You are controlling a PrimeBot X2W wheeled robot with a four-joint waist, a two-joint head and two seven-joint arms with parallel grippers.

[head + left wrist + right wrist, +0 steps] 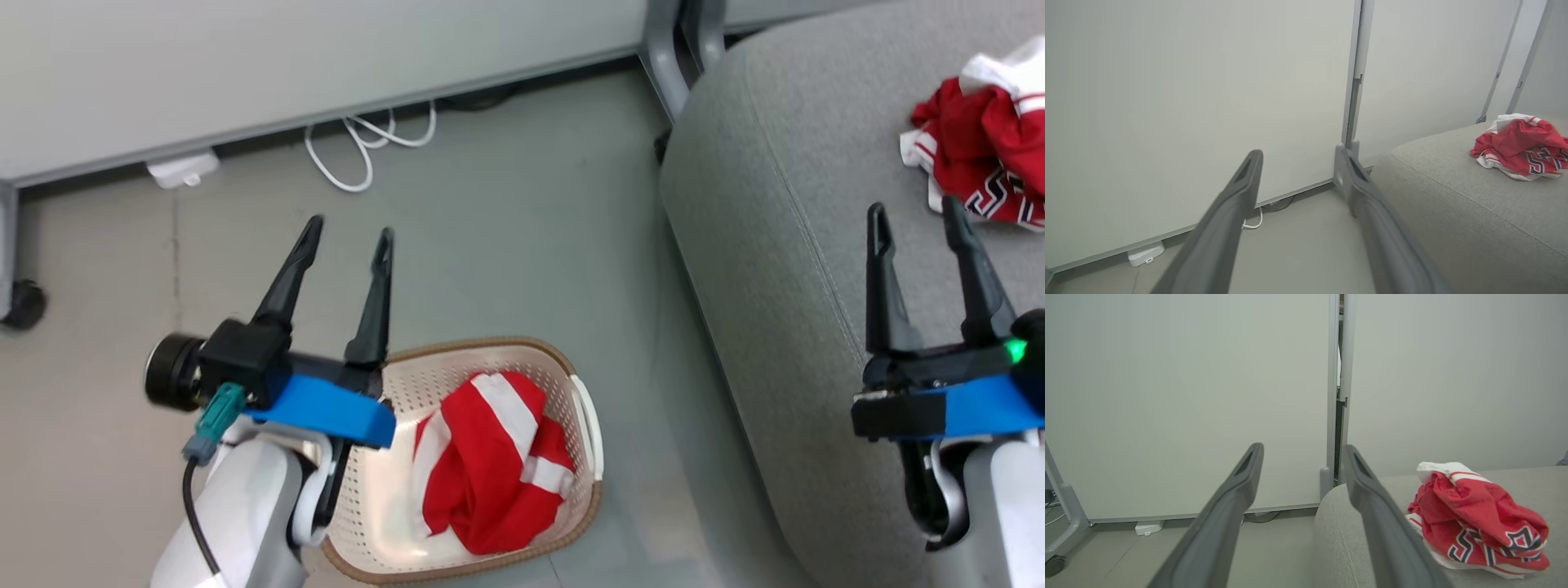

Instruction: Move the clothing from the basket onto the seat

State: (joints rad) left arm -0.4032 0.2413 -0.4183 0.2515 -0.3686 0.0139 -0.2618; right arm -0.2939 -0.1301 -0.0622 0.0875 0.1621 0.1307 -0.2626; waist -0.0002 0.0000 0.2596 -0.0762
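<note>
1. Both my pincers are spread wide and hold nothing. My left pincer (349,229) hangs by the left side of the basket (498,343). My right pincer (913,206) hangs over the seat (775,204).
2. The striped garment (490,457) lies crumpled in the basket. The printed garment (988,155) sits bunched on the seat, just beyond my right fingertips.
3. I judge the striped garment soft, light and limp, not fragile. It should drape and trail when lifted. I would pinch a raised fold near the top of the heap, deep enough to catch several layers, then lift well clear of the rim.
4. My left forearm (245,506) covers the basket's left wall. I cannot tell whether anything lies under the heap. The printed garment runs off the head view's right edge, and I cannot read its lettering.
</note>
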